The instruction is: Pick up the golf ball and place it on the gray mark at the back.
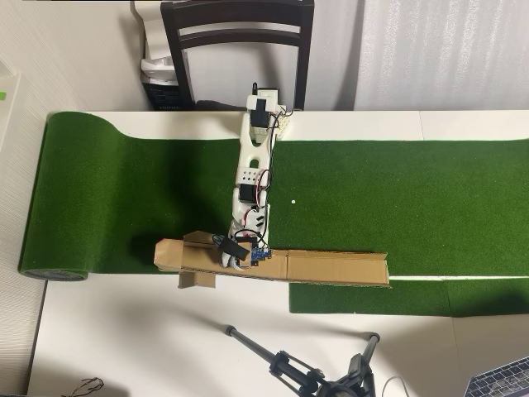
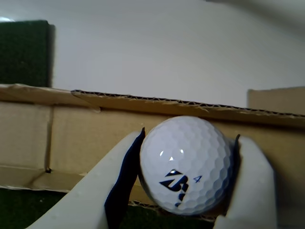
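The wrist view shows the white golf ball (image 2: 186, 164), with a dark logo and a "4", held between the two pale fingers of my gripper (image 2: 188, 137). Both fingers touch its sides. Behind the ball runs a tan cardboard trough (image 2: 81, 138). In the overhead view the arm reaches from the table's far edge down to the long cardboard strip (image 1: 331, 266), and my gripper (image 1: 235, 255) sits over its left part. There the gripper covers the ball. The gray mark shows in neither view.
Green turf (image 1: 372, 190) covers the table, with a tiny white dot (image 1: 293, 201) to the right of the arm. A dark chair (image 1: 238, 33) stands behind the table. A tripod (image 1: 306, 368) and a laptop corner (image 1: 500, 380) lie at the near edge.
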Motion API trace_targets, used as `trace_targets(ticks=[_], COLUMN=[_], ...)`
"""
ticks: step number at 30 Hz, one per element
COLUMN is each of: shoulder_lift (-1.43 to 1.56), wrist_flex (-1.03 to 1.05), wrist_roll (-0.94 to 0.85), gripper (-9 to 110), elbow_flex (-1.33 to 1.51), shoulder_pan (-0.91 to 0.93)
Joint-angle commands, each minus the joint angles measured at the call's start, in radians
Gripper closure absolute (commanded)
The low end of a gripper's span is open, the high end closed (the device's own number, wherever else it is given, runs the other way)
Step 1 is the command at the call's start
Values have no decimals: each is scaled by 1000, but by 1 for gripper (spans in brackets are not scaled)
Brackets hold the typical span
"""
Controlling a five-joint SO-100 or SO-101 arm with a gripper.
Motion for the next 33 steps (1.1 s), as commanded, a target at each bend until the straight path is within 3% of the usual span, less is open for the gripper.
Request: trace_targets(ticks=[1, 5, 10, 13, 28, 33], shoulder_lift=[54, 55, 57, 57, 141, 295], wrist_flex=[-29, -25, -18, -18, 55, 160], wrist_roll=[-5, -5, -8, -18, -55, -49], gripper=[78, 73, 47, 39, 39, 39], elbow_flex=[-127, -127, -129, -129, -149, -150], shoulder_pan=[-3, -3, -3, -5, -17, -44])
